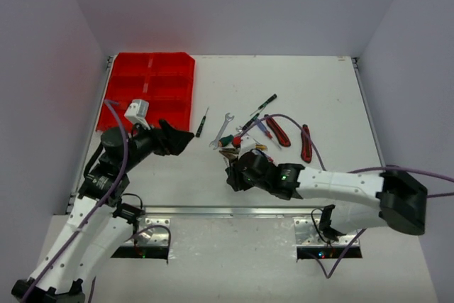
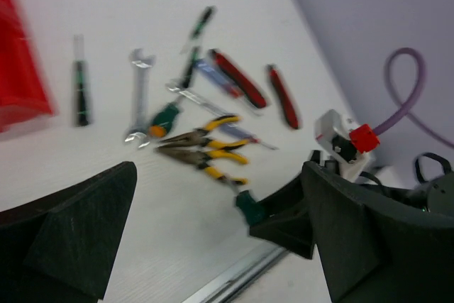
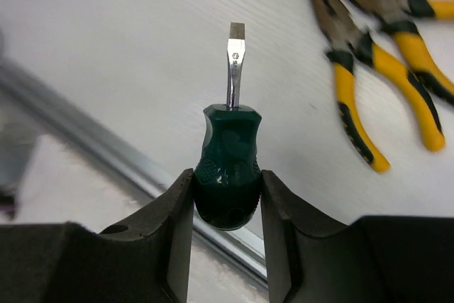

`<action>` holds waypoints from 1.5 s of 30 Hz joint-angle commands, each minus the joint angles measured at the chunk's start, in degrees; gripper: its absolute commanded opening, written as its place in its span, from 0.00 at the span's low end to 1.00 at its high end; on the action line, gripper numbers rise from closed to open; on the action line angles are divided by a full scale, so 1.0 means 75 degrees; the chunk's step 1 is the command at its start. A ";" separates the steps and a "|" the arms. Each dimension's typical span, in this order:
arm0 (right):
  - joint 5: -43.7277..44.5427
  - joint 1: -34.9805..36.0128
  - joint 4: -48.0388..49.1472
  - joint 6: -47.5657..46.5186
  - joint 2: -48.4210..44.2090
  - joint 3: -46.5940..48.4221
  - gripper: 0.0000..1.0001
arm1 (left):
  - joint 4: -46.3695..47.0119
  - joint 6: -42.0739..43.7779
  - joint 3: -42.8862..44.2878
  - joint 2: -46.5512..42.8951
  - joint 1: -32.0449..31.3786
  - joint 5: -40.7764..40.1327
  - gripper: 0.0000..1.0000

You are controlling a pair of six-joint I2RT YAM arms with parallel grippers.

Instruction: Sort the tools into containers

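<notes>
At near-centre of the desk (image 1: 312, 90), beside the tool pile, the right end effector (image 3: 227, 184) is closed on a stubby green screwdriver (image 3: 228, 150). The rounded handle is pinched from both sides and the flat blade points away from the wrist. The tool is lifted off the desk. The left end effector (image 1: 177, 138) is wide open and holds nothing, and is moving just in front of the red tray (image 1: 190, 97), between the tray and the pile. The tray sits at the far-left corner, well apart from the held tool. No tool can be made out inside it from above.

The other tools are left loose on the desk: 2 yellow-handled pliers (image 3: 355, 97) near the grip, a silver wrench (image 1: 221, 131), a slim dark screwdriver (image 1: 202, 123) and red-black cutters (image 1: 278, 131).

Risks, as judged:
- Only the butt of the handle is held. It is rounded, so the tool could be squeezed out or pivoted during a lift.
- A drop here would land close to the metal rail (image 3: 106, 140) at the near edge.
- The route to the tray is blocked by the left arm, so contact is likely if it does not move clear.
- The pliers could be nudged on the way up.
</notes>
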 commanded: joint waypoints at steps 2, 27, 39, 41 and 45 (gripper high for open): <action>-0.2134 -0.0960 0.2533 -0.1646 -0.1860 -0.0433 0.00 | 0.5298 -0.3236 -0.1992 0.0143 -0.0122 0.3889 1.00; -0.3730 -0.1058 0.3616 -0.2027 -0.2450 -0.0305 0.00 | 0.5924 -0.2719 -0.1219 0.1859 -0.1925 0.2702 0.19; -0.2883 -0.1058 0.2710 -0.1863 -0.2196 -0.0109 0.99 | 0.3813 -0.1903 -0.0181 0.1779 -0.2041 0.0375 0.00; -0.2503 -0.1058 0.2072 -0.1904 -0.2068 0.0126 0.99 | 0.3149 -0.1730 0.0368 0.1830 -0.2025 -0.0514 0.00; -0.1336 -0.1058 0.1001 -0.2025 -0.2276 -0.0069 0.99 | 0.1277 -0.1495 0.1385 0.2345 -0.1928 -0.3543 0.00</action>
